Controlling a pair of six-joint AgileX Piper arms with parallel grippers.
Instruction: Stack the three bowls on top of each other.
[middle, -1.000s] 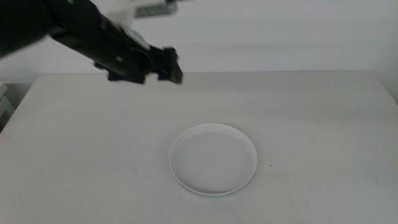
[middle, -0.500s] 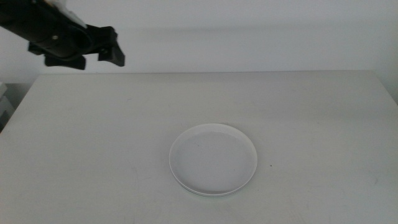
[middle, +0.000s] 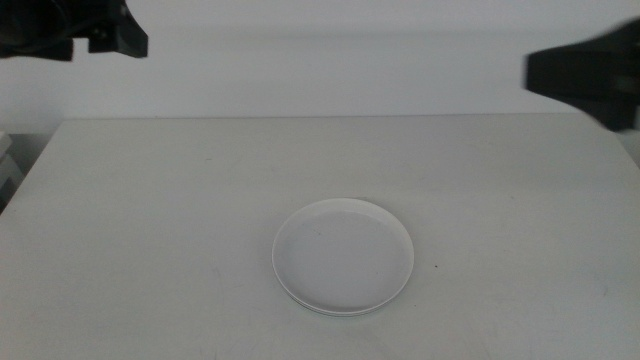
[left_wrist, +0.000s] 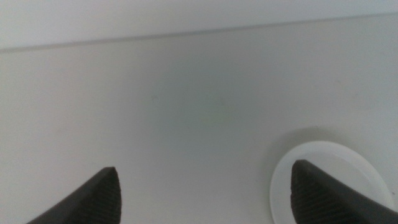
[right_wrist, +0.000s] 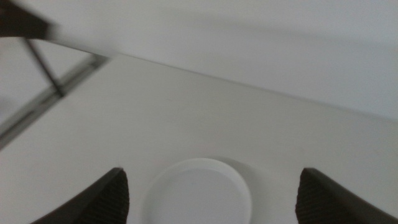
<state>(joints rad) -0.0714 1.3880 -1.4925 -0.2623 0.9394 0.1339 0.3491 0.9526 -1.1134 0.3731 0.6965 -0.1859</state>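
Note:
A white bowl (middle: 343, 256) lies in the middle of the table (middle: 150, 220). Thin rims of other dishes show under its front edge, so it tops a stack. The lower bowls are otherwise hidden and I cannot tell their colours. My left gripper (middle: 125, 40) is high at the far left, away from the stack, open and empty. My right gripper (middle: 560, 72) is high at the far right, blurred, open and empty. The white bowl also shows in the left wrist view (left_wrist: 323, 155) and in the right wrist view (right_wrist: 198, 190), below the open jaws.
The white wall (middle: 340, 60) runs behind the table's far edge. A table frame or stand (right_wrist: 43, 68) shows beyond the table in the right wrist view. A small dark speck (middle: 437, 267) lies right of the stack.
My left gripper has pulled back up and to the left, away from the stack. My right gripper has come into the middle view at the upper right. The stack has not moved.

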